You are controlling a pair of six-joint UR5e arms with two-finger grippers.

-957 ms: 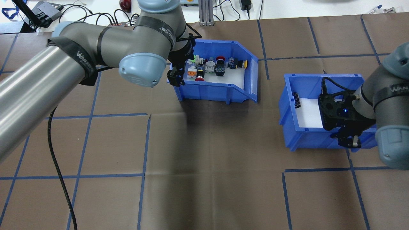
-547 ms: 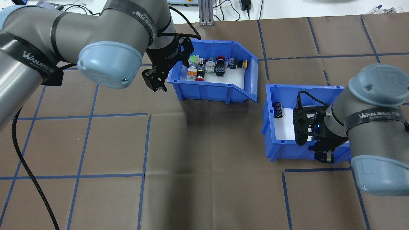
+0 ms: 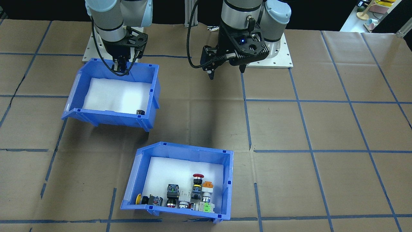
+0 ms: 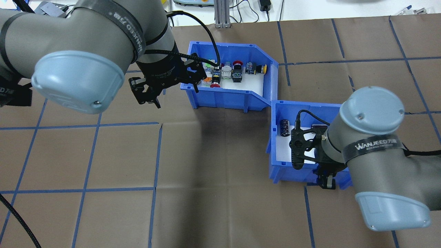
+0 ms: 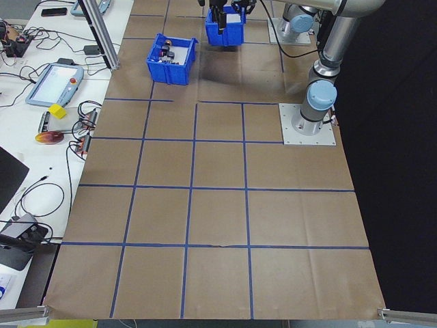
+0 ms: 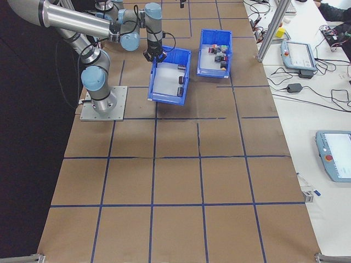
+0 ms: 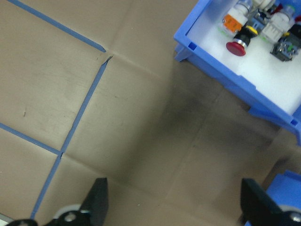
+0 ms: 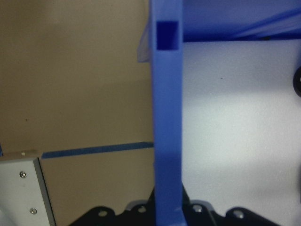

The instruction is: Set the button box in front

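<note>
Worktop [image 4: 220, 213] covered in brown paper with a blue tape grid. Left arm [image 4: 69, 44] enters the overhead view from the left; right arm [image 4: 372, 162] from the right. Two blue bins on the paper. The button box [image 4: 225, 96] sits at the far side from the robot base, flat on the worktop, sloped front facing the robot's right; white foam liner inside. The second bin [image 4: 275, 172] stands nearer the robot and to the right of the button box; in the overhead view its far left corner sits just beside the button box's sloped front, contact not resolvable. In the front-facing view the second bin looks tilted, the side away from the robot lower. Left gripper [image 4: 146, 94] hovers above bare paper just beside the button box's left end wall, apart from it, fingers spread and empty; its wrist view shows both fingers wide apart over the paper with the box corner at upper right. Right gripper [image 3: 119, 67] is clamped on the robot-side wall of the second bin; its wrist view shows that wall running straight down between the fingers. Switches [image 3: 185, 196] cluster along the far wall of the button box: red mushroom head [image 3: 198, 176], orange cap [image 3: 208, 185], yellow cap [image 3: 139, 199], green part [image 3: 206, 208]. Three dark cylinders lie on the liner of the second bin, along its far wall.
</note>
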